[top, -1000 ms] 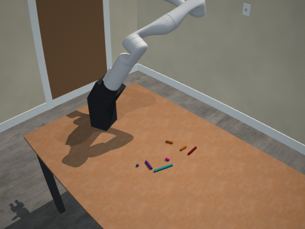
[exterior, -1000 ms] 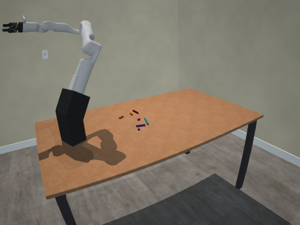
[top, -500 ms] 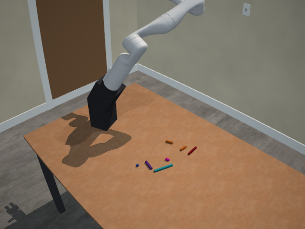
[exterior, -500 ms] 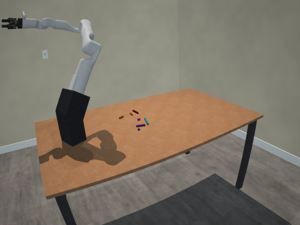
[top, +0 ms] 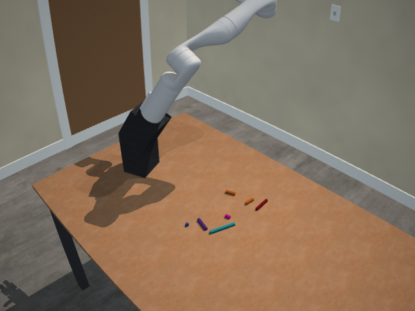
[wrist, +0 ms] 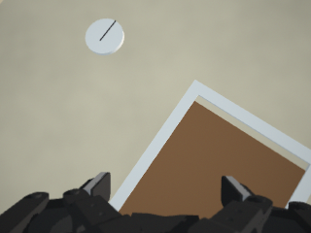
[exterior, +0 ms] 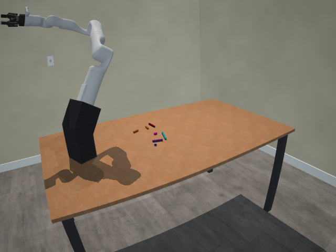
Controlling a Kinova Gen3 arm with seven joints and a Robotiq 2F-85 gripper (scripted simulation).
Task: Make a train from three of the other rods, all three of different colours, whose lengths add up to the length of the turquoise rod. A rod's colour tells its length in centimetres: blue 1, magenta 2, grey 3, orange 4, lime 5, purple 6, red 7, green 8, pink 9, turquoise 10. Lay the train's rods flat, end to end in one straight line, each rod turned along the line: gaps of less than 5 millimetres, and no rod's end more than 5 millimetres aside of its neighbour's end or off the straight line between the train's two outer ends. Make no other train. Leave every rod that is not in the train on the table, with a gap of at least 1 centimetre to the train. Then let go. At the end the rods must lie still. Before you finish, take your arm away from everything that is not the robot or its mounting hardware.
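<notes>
Seen from the top view, the turquoise rod (top: 222,228) (exterior: 164,135) lies nearest, the measure for the train and so best left alone. The purple rod (top: 201,224) (exterior: 157,140) lies just beside its end, with the blue rod (top: 187,224) (exterior: 155,144) beyond the purple one. Behind the turquoise lies the magenta rod (top: 227,216) (exterior: 155,133); farther off are the red rod (top: 261,204) (exterior: 151,125) and two orange rods, one (top: 249,201) (exterior: 146,127) beside the red, the other (top: 230,192) (exterior: 135,131) apart. Blue, magenta and red should make ten, so purple and both oranges are probably spares. All lie scattered, no train begun. The gripper (exterior: 3,19) (wrist: 164,185) is spread and empty, held high off the table (top: 301,254) (exterior: 217,140), pointing away, which leaves the rods unobstructed; it must swing round and down first.
</notes>
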